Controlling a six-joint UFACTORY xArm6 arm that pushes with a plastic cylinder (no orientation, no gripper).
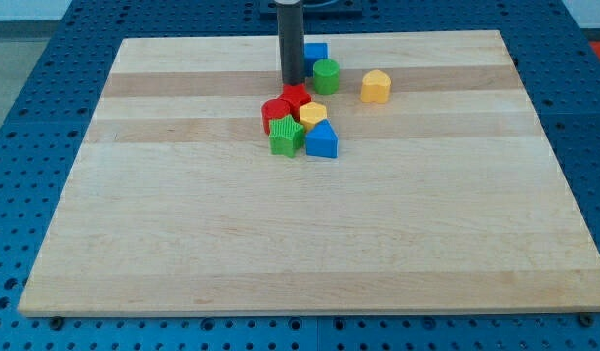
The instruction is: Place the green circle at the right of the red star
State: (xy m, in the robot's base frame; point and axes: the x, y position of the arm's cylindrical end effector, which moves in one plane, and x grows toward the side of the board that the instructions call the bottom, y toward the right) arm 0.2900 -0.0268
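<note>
Filling most of the view is the pale wooden desk (309, 244), laid on a blue perforated base (26, 146). Next in size is the dark rod (292, 44), coming straight down from the view's top; my tip (293, 83) meets the desk just left of the green circle (326, 75) and just above the red star (297, 97). As a tool it is a bare rod with nothing to spread or press together, and it pinches nothing.

The blocks all sit in the upper middle of the desk. The green circle stands up and to the right of the red star, close to it but apart, with a blue block (315, 54) just behind it, its shape hard to make out. A yellow block (376, 87) sits alone farther to the view's right.

The rest are bunched tightly: the red star at the top of the cluster, a red cylinder (275, 113) at its lower left, a small yellow block (312, 114) at its lower right, then a green block (286, 137) and a blue block with a pointed top (322, 141) side by side at the view's bottom of the group.
</note>
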